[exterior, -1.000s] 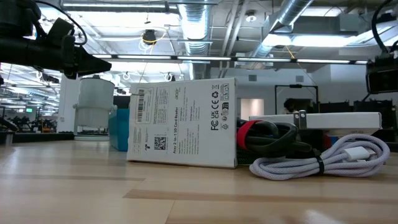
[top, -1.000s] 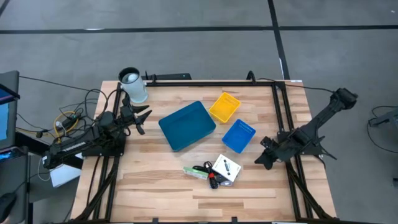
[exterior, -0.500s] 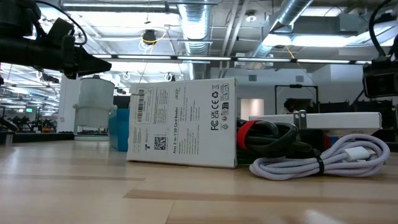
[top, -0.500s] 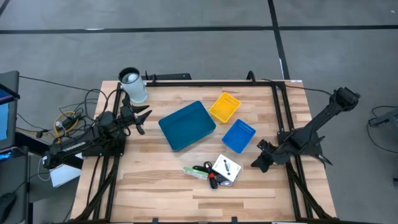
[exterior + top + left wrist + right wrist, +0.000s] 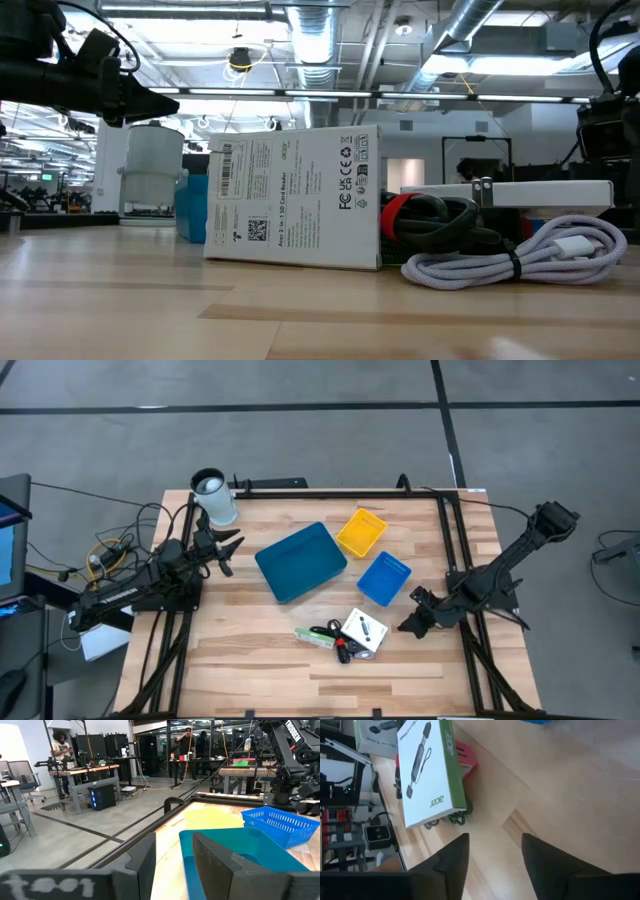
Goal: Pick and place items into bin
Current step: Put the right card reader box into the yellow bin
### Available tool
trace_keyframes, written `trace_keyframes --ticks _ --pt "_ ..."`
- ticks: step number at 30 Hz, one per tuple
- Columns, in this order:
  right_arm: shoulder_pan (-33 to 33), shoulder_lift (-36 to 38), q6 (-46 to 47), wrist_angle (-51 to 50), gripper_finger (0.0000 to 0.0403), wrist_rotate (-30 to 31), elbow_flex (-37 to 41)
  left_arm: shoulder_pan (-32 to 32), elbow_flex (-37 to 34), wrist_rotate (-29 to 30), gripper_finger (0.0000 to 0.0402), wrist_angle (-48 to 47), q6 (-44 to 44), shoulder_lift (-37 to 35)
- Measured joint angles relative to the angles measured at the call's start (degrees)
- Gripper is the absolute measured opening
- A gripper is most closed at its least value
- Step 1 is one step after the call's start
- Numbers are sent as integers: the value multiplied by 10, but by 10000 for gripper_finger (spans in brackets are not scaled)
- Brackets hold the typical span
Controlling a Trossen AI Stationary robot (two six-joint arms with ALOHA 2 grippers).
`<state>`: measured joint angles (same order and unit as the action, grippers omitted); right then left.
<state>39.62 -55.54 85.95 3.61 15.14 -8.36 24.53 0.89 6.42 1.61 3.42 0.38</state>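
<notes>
Now | right pincer (image 5: 405, 627) nearer white packet (image 5: 364, 631), opened, empty | left pincer (image 5: 228, 550) unchanged, open

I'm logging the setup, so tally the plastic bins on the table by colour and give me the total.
Large dark blue tray: 1
Small blue basket: 1
Yellow bin: 1
Total: 3

Both arms are matte black, built of jointed angular segments, each ending in a tool with two flat dark fingers (image 5: 451, 861), with white "TROSSEN" lettering on one link.
</notes>
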Motion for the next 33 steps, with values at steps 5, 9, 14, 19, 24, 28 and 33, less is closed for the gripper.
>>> trace_keyframes --ticks 5,9,14,19,24,28,33 --pt "0 -24 17 15 215 5 0 0 0 0 119 0 0 0" --pt "0 -44 22 50 232 22 0 0 0 0 119 0 0 0" --pt "0 -63 23 86 234 34 0 0 0 0 119 0 0 0" --pt "0 -82 23 112 234 45 0 0 0 0 119 0 0 0" --pt "0 -105 22 141 234 46 0 0 0 0 119 0 0 0" --pt "0 -125 22 168 234 52 0 0 0 0 119 0 0 0" --pt "0 -147 21 196 234 60 0 0 0 0 119 0 0 0"
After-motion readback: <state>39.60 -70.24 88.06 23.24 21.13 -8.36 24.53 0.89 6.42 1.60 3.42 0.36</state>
